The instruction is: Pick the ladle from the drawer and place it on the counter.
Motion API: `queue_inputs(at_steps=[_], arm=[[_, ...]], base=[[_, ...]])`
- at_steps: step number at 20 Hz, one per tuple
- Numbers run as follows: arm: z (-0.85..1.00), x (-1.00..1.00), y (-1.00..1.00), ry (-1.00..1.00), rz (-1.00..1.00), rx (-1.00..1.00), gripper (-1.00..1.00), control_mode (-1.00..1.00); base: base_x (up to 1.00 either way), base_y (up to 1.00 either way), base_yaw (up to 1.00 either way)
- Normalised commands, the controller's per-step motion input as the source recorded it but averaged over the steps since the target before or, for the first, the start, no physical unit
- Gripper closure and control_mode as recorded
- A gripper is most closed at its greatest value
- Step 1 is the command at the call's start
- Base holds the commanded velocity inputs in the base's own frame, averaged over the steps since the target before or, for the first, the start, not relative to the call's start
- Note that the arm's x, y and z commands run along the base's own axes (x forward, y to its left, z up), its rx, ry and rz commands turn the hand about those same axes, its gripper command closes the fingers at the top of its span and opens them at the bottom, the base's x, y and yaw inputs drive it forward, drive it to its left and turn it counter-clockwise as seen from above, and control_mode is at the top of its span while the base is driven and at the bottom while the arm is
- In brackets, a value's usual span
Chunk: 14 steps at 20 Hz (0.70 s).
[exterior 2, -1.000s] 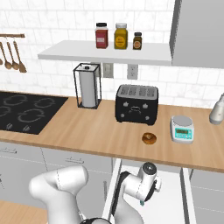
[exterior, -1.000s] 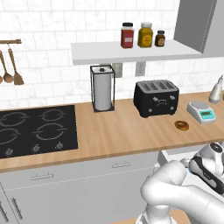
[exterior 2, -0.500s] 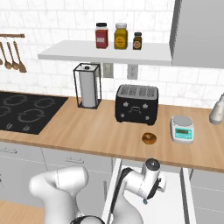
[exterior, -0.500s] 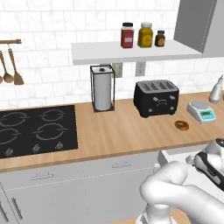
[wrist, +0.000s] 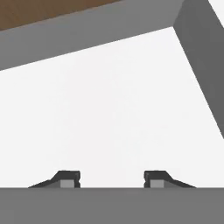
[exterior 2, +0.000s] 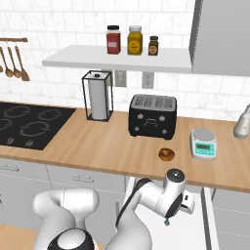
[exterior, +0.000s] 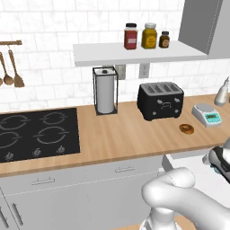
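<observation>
Kitchen counter point(exterior 2: 97, 141) carries toaster point(exterior 2: 152, 116) | drawer point(wrist: 109, 109) below toaster, pulled out | fingers point(wrist: 68, 178) spread, empty over pale floor | ladle point(exterior 2: 166, 223) maybe tiny teal speck under wrist | risk: closing on nothing, scraping drawer wall

Even, soft brightness fills the kitchen, with no glare anywhere. The counter point(exterior: 121, 134) is evenly lit; faint shading gathers under the wall shelf point(exterior: 134, 53) and just beneath the toaster point(exterior 2: 152, 116). The base views look slightly soft, with jagged rendered edges but no bending at the borders. Down in the drawer point(wrist: 113, 109), the floor in the centre is washed nearly pure white, its walls at 12 and 3 o'clock flat grey.
</observation>
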Motion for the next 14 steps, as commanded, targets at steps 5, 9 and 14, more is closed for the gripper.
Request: queue_inputs(at_steps=[5, 9, 14], arm=[[1.0, -0.04, -0.07, 0.0, 0.0, 0.0, 1.0, -1.0], [0.95, 0.0, 0.0, -0.06, 0.02, 0.0, 1.0, -1.0], [0.72, 0.0, 0.11, -0.15, 0.16, 0.0, 1.0, -1.0]], base=[[0.0, 0.0, 0.0], [0.0, 0.0, 0.0], [0.0, 0.0, 0.0]])
